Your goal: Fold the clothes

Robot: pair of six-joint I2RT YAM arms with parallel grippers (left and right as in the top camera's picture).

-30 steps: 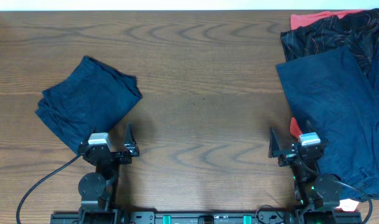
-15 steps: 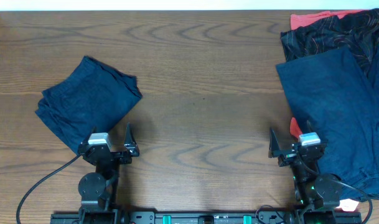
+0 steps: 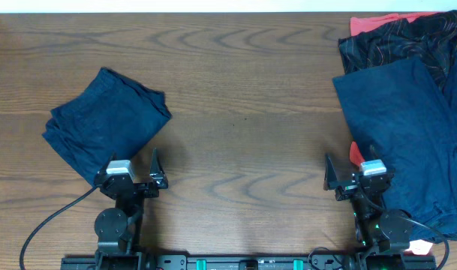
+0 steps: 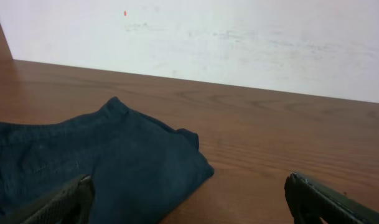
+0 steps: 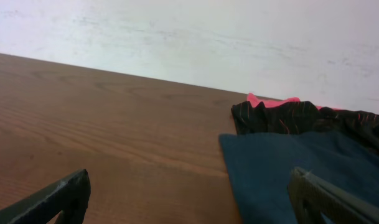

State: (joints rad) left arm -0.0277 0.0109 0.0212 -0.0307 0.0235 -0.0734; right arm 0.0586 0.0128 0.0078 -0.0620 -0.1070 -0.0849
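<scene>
Near the wooden table's point(image 3: 243, 112) front edge, the left gripper point(image 3: 129, 171) and right gripper point(image 3: 357, 174) both gape wide, holding nothing. Just beyond the left one lies a folded navy garment point(image 3: 104, 124). Beside the right one a spread navy garment point(image 3: 401, 127) reaches back to a black patterned garment point(image 3: 397, 41).

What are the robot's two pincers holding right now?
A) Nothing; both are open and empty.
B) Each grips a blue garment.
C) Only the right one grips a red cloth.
A: the left pincer and right pincer both gape open with nothing clamped, while the folded blue garment and flat blue garment lie loose.
</scene>
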